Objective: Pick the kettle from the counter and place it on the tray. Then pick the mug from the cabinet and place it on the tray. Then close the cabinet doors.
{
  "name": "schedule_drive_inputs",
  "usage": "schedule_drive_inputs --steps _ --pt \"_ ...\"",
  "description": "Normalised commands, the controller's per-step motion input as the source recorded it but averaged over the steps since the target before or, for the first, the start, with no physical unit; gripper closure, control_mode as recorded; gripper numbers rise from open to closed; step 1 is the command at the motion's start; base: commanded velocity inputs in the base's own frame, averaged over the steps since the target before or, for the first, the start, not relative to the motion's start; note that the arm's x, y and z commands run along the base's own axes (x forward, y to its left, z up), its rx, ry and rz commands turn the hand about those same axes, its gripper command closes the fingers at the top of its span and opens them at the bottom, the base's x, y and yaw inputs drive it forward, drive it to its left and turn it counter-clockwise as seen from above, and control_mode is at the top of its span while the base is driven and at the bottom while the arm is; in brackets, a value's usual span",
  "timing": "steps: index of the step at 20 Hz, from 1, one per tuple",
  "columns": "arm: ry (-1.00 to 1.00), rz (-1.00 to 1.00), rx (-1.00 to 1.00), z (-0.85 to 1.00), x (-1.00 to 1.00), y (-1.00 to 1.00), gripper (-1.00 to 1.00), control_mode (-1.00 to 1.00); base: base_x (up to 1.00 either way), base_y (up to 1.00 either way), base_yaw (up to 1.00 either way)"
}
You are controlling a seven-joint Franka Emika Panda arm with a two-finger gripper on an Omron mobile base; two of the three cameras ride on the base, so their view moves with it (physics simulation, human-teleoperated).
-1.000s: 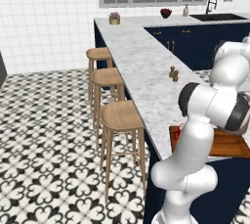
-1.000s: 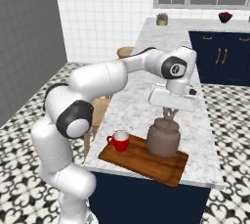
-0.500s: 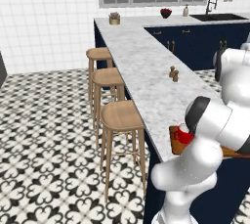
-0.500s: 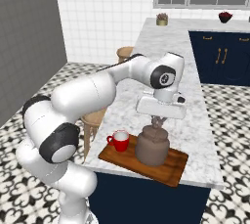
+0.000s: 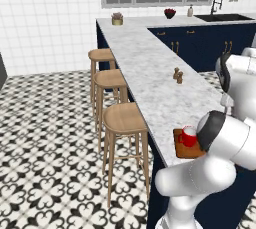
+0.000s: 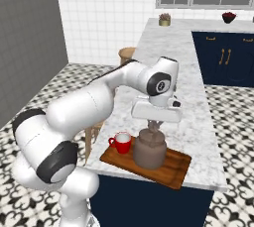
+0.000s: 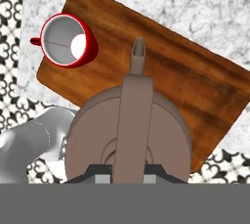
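The long marbled counter [image 6: 168,67] runs away from the robot toward the window wall, with three wooden stools [image 5: 122,118] lined up along its outer side over the patterned black-and-white floor [image 5: 50,153]. Navy cupboards with gold handles [image 6: 225,55] stand along the far side, and a sink with a dark tap [image 5: 216,4] sits at the far corner.

The white arm [image 6: 99,102] bends over the near end of the counter, its hand pointing down at the tray. The wooden tray [image 6: 176,166] lies flat on that near end, close to the edge and turned at a slant to it.

The brown kettle [image 6: 149,151] hangs upright above the tray, not yet set down. In the hand view its spout [image 7: 138,48] points toward the far long side of the board. The claw [image 6: 154,126] is straight above it, closed on the kettle's handle [image 7: 135,120], one fingertip [image 7: 99,171] on each side of the strap.

The red mug [image 6: 121,142] stands upright on one end of the tray, just beside the kettle and apart from it, its white inside facing up and its handle turned outward, away from the kettle.

Farther along the counter stand two small brown shakers [image 5: 177,75], a small potted plant [image 5: 117,19] and a dark red bowl [image 5: 170,13].
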Motion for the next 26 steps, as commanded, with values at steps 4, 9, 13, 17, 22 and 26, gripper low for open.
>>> schedule_drive_inputs --steps 4,9,13,17,22,26 --pt "-0.1 0.0 0.0 -0.13 0.02 0.0 1.0 -1.0 0.0 0.0 0.0" --pt "-0.11 0.0 0.0 -0.19 0.01 0.0 1.0 -1.0 0.0 0.0 0.0" --pt "-0.09 0.0 0.0 -0.15 0.0 0.0 1.0 -1.0 0.0 0.0 0.0" --pt "-0.07 0.0 0.0 -0.17 0.0 0.0 1.0 -1.0 0.0 0.0 0.0" --pt "-0.07 0.0 0.0 -0.2 0.0 0.0 1.0 -1.0 0.0 0.0 0.0" --pt "-0.02 0.0 0.0 -0.22 0.0 0.01 1.0 -1.0 0.0 0.0 0.0"
